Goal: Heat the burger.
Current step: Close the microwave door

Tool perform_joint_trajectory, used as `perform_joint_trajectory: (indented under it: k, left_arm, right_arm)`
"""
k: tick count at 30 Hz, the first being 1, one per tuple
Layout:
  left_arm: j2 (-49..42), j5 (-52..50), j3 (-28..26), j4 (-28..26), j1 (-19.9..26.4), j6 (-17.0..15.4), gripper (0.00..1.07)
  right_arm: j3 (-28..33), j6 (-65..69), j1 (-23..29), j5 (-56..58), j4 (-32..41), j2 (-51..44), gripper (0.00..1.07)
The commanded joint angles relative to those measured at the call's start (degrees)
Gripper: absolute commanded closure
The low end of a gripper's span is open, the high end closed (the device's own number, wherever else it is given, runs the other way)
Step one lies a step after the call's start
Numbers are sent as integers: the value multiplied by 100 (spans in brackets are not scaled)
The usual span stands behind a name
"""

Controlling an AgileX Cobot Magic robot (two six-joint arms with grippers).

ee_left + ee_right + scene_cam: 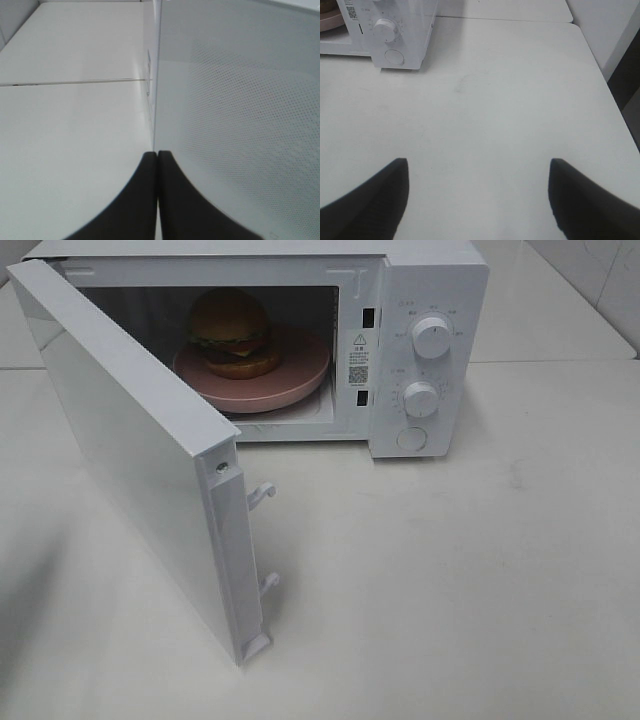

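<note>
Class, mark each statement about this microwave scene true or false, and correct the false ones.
1. The small glossy brown-bunned burger sits on the flat pink round plate inside the white microwave oven. True.
2. The white microwave door is closed. False: it stands wide open.
3. The right hand grips the burger. False: it is open and empty above the white table.
4. The left hand is shut. True.

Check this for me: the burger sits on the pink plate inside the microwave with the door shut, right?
Not quite. The burger does sit on the pink plate inside the microwave, but the door is open, swung wide, as the exterior high view shows.
</note>
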Motion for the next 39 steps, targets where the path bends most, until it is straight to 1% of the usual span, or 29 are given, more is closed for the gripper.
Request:
perform_joint_trajectory:
  k: [1, 2, 3, 8, 9, 10, 11, 12, 13, 14, 15, 16, 17, 18, 19, 20, 21, 23, 24, 25, 26, 27, 28, 29, 30, 32, 33, 35, 39]
  left_arm:
    - [344, -470, -80, 464, -34, -355, 107]
    - [344, -470, -80, 464, -34, -355, 107]
    - [550, -653, -143, 688, -34, -516, 107]
    - [900, -1077, -223, 825, -86, -676, 107]
    - [1066, -1106, -292, 814, -281, -670, 107]
    - [1066, -1106, -292, 814, -281, -670, 107]
    - [1226, -1106, -384, 728, -567, -567, 107]
    - [1289, -1106, -418, 636, -699, -458, 107]
    - [1289, -1106, -418, 636, -699, -458, 107]
    - [1421, -1106, -498, 292, -985, -264, 107]
    - [1490, -1106, -539, 63, -1134, -143, 107]
    - [1490, -1106, -539, 63, -1134, -143, 107]
    - [1616, -1112, -602, -350, -1392, 57, 107]
    - [1673, -1117, -642, -527, -1536, 160, 107]
    - [1673, -1117, -642, -527, -1536, 160, 107]
    - [1782, -1140, -705, -745, -1805, 321, 107]
    - [1782, -1140, -705, -745, -1805, 321, 107]
    - [1948, -1272, -802, -1106, -2149, 487, 107]
    - [1948, -1272, -802, -1106, -2149, 487, 107]
    - [2051, -1289, -865, -1409, -2361, 602, 107]
    - [2108, -1295, -905, -1570, -2475, 665, 107]
    - [2108, -1295, -905, -1570, -2475, 665, 107]
    - [2229, -1301, -991, -1828, -2704, 791, 107]
    - [2229, -1301, -991, -1828, -2704, 791, 107]
    - [2332, -1318, -1089, -1994, -2893, 882, 107]
    - [2372, -1318, -1152, -2086, -2997, 928, 107]
    - [2452, -1324, -1283, -2246, -3168, 1020, 107]
    - [2504, -1318, -1335, -2338, -3260, 1043, 107]
    - [2796, -1318, -1684, -2607, -3587, 1066, 107]
  right_arm:
    - [23, 29, -23, -6, -11, -155, 32]
    - [23, 29, -23, -6, -11, -155, 32]
    - [23, 29, -23, -6, -11, -155, 32]
    - [23, 29, -23, -6, -11, -155, 32]
    - [23, 29, -23, -6, -11, -155, 32]
    - [23, 29, -23, -6, -11, -155, 32]
    - [23, 29, -23, -6, -11, -155, 32]
    - [23, 29, -23, -6, -11, -155, 32]
    - [23, 29, -23, -6, -11, -155, 32]
    - [23, 29, -23, -6, -11, -155, 32]
    - [23, 29, -23, -6, -11, -155, 32]
    - [23, 29, -23, -6, -11, -155, 32]
    - [23, 29, -23, -6, -11, -155, 32]
    - [23, 29, -23, -6, -11, -155, 32]
    - [23, 29, -23, -6, -11, -155, 32]
    - [23, 29, -23, -6, -11, -155, 32]
    - [23, 29, -23, -6, -11, -155, 32]
    - [23, 29, -23, -6, -11, -155, 32]
    - [23, 29, -23, -6, -11, -155, 32]
    - [23, 29, -23, -6, -11, -155, 32]
    - [23, 29, -23, -6, -11, -155, 32]
    - [23, 29, -23, -6, -11, -155, 32]
    - [23, 29, -23, -6, -11, -155, 32]
    - [23, 29, -23, -6, -11, -155, 32]
    - [23, 29, -23, -6, -11, -155, 32]
    - [23, 29, -23, -6, -11, -155, 32]
    - [23, 29, -23, -6, -11, -155, 32]
    - [23, 29, -23, -6, -11, -155, 32]
    - [23, 29, -23, -6, -11, -155, 32]
